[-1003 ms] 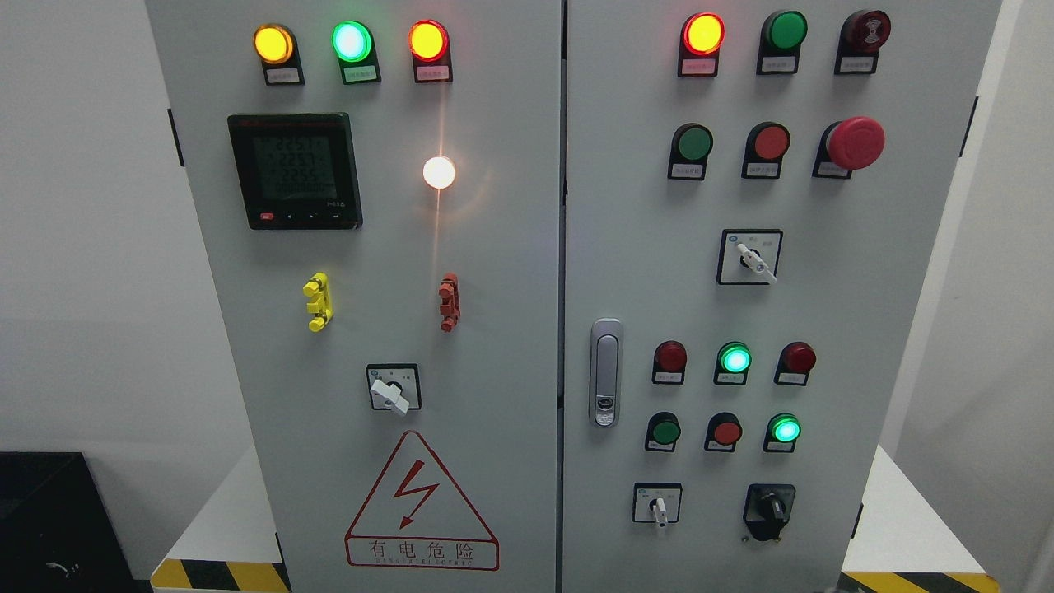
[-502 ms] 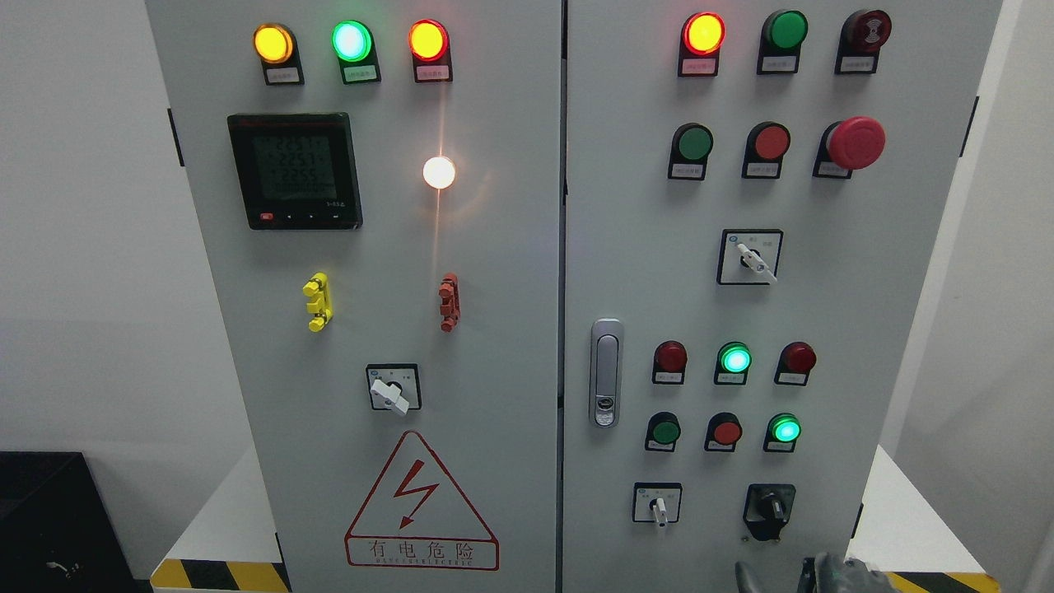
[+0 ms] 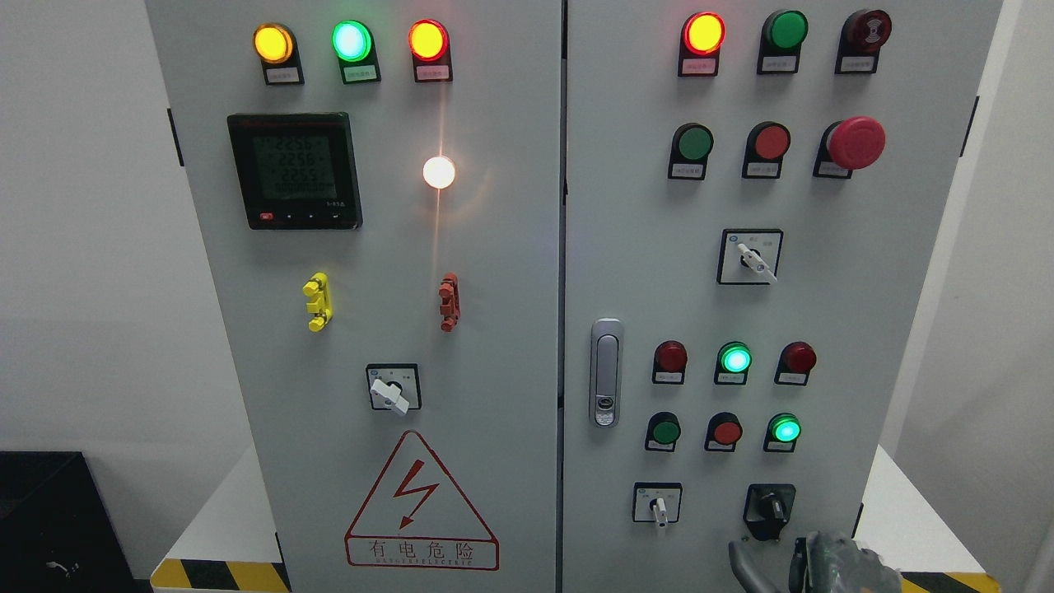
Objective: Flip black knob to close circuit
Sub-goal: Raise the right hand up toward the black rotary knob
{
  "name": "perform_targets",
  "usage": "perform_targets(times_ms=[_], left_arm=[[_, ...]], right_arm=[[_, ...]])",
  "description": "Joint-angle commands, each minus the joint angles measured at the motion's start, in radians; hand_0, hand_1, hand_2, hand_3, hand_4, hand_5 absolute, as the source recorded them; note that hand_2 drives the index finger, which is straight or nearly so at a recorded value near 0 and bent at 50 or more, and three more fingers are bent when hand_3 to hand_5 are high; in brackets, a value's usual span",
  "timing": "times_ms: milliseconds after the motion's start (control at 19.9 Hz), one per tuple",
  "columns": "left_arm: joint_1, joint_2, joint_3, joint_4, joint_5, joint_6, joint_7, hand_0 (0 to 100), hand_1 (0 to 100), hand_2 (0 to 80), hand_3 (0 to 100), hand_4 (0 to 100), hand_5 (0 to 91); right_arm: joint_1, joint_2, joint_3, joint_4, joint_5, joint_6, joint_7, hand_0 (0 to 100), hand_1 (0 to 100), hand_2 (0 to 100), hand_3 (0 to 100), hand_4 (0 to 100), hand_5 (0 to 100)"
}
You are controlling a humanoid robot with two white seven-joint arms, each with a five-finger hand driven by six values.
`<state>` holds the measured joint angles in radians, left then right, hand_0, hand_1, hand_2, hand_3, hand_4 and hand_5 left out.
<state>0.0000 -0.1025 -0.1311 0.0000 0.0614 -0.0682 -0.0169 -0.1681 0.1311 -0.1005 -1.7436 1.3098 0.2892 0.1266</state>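
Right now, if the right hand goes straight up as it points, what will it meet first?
Probably the black knob, just above the right hand on the cabinet's right door. Depth is unclear, so I cannot tell the gap.

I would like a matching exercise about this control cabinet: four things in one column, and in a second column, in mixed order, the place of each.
Things:
1. black knob
2. right hand
3. digital meter
4. red mushroom button

Places:
A. upper part of the left door
B. bottom edge of the picture, just below the black knob
C. upper right of the right door
D. lower right of the right door

Pairs: 1-D, 2-B, 3-A, 4-C
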Motion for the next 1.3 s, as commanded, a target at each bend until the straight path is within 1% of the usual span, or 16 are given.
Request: perform_targets(times_ms=[0,301,552,753,853,1254], left_arm=[[0.021,0.001,0.001,-0.023,0.0,-0.001,0.0,12,56,0.0,0,0,0.0],[0.021,0.0,0.001,-0.023,0.0,-0.001,0.0,12,56,0.0,0,0,0.0],[0.021,0.0,0.001,-0.023,0.0,-0.001,0.0,12,56,0.0,0,0,0.0],[0.021,0.0,0.001,-0.023,0.0,-0.001,0.0,12,56,0.0,0,0,0.0],[0.021,0.0,0.001,-0.023,0.0,-0.001,0.0,12,56,0.0,0,0,0.0],[0.021,0.0,-0.001,-0.023,0.0,-0.001,0.0,12,56,0.0,0,0,0.0]], right_arm=[[-0.025,0.001,-0.004,0.03,0.005,0.018,0.011,0,4,87,100,90,95],[-0.039,0.001,-0.012,0.039,0.005,0.019,0.013,0,4,87,100,90,95],[-0.047,-0.001,-0.036,0.047,0.006,0.019,0.016,0,5,87,100,89,95],[-0.048,-0.001,-0.045,0.049,0.023,0.019,0.018,0,5,86,100,89,94],[-0.059,0.001,-0.047,0.052,0.023,0.019,0.018,0,5,86,100,89,94],[-0.059,-0.001,-0.054,0.062,0.025,0.018,0.018,0,6,86,100,89,94]])
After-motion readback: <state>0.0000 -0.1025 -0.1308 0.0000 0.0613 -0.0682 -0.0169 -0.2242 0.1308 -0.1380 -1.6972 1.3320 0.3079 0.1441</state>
